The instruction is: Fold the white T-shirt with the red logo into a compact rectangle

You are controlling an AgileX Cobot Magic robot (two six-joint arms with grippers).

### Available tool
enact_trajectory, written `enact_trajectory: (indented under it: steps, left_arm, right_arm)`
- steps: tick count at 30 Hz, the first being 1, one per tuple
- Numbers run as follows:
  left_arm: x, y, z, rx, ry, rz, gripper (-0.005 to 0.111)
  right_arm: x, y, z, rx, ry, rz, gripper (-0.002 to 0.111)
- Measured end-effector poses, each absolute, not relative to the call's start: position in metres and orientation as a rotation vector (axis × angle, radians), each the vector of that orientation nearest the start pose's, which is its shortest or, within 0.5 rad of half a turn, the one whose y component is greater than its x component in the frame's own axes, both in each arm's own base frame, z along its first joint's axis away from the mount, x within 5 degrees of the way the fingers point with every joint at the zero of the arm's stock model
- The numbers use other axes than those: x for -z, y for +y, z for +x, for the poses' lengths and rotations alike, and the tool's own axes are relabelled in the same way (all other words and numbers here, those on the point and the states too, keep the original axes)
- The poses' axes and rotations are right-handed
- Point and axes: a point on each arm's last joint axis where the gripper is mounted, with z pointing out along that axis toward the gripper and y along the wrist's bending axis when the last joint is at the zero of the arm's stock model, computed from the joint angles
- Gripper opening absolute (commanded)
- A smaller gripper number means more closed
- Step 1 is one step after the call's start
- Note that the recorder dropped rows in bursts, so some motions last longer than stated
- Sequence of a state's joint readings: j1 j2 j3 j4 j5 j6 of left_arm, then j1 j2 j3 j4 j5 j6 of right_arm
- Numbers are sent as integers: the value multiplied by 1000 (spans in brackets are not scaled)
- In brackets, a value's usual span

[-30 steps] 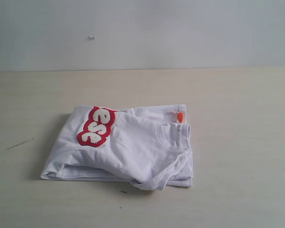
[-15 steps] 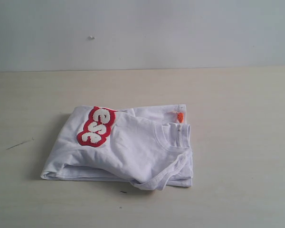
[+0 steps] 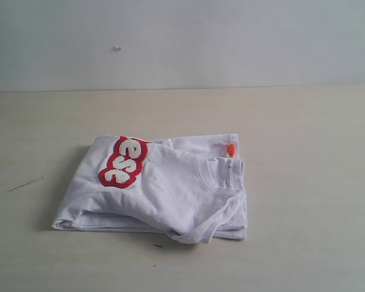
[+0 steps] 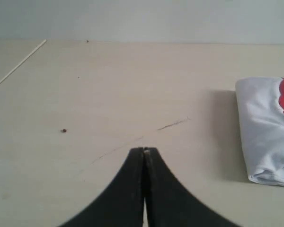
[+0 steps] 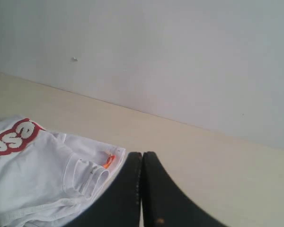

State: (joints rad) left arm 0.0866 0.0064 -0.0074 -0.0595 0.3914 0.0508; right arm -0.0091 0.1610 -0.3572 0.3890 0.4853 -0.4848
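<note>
You have the white T-shirt (image 3: 164,188) lying folded into a thick bundle near the middle of the pale table (image 3: 304,134). Its outline is close to a rectangle but uneven: the left edge slants, and at the near right corner a loose layer bulges out past the layers under it. The red logo (image 3: 125,161) shows only in part on the bundle's far left area. You can see 3 fuzzy white letters with a thick red outline, running at a slant, and the rest is hidden by the fold. The ribbed collar (image 3: 219,176) sits on the right side of the top layer, with the small orange neck tag (image 3: 230,149) just beyond it at the far right corner. The cloth is softly creased.

Your left gripper (image 4: 144,151) has its black jaws pressed together on nothing, over bare table beside the shirt's left edge. Your right gripper (image 5: 142,155) is likewise pressed together and empty, near the collar end.
</note>
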Motion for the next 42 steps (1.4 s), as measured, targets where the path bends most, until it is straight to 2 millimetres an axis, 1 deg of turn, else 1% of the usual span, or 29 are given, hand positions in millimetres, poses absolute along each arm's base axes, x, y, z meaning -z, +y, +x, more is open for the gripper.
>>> enact_trajectory:
  steps: [7, 29, 33, 36, 38, 42]
  left_arm:
    - [-180, 5, 53, -100, 1861, -32, 0]
    - [-180, 5, 53, -101, 1861, -30, 0]
    - [-180, 5, 53, -101, 1861, -30, 0]
    - [-180, 5, 53, -101, 1861, -30, 0]
    - [-180, 5, 53, -101, 1861, -30, 0]
    - [-180, 5, 53, -101, 1861, -30, 0]
  right_arm:
    - [-282, 16, 50, -48, 1722, -241, 0]
    - [-282, 16, 50, -43, 1718, -242, 0]
    - [-282, 13, 47, -31, 1698, -185, 0]
    - [-273, 9, 48, -15, 1681, -101, 0]
    - [-261, 7, 49, -13, 1684, -38, 0]
    - [-239, 4, 50, 1, 1688, 34, 0]
